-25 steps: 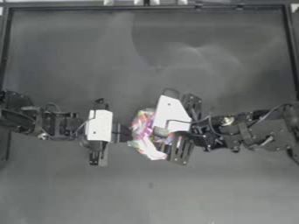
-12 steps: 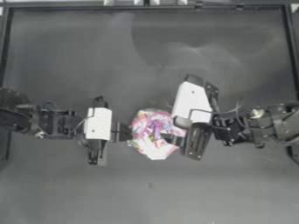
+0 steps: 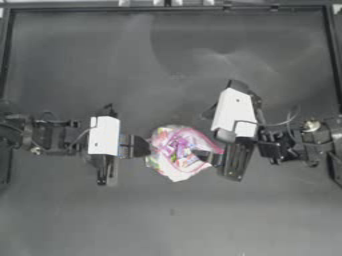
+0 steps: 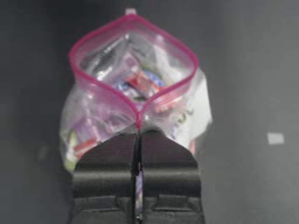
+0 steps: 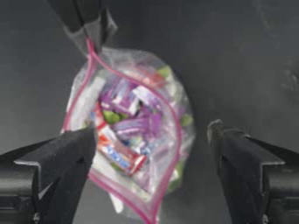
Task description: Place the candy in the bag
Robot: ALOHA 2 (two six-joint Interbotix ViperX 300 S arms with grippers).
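Note:
The bag (image 3: 179,152) is clear plastic with a pink strip along its mouth and is full of colourful sweets; it hangs mid-table between both arms. My left gripper (image 3: 140,148) is shut on the strip at the bag's left end (image 4: 139,131), and the mouth (image 4: 134,65) gapes open. A red-orange sweet with whitish ends (image 5: 119,153), apparently the candy, lies inside the mouth on top of the other sweets. My right gripper (image 3: 224,161) stands open at the bag's right edge, its jaws wide apart and empty (image 5: 152,131). The right wrist view shows the left gripper (image 5: 88,33) pinching the strip.
Dark table surface (image 3: 171,60) lies all around the bag. A black rail (image 3: 171,7) runs along the far edge. A small white speck (image 4: 274,138) sits on the table beside the bag.
My right gripper has drawn off to the right, from over the bag to its right edge, uncovering the bag. The left gripper has kept its hold and barely moved.

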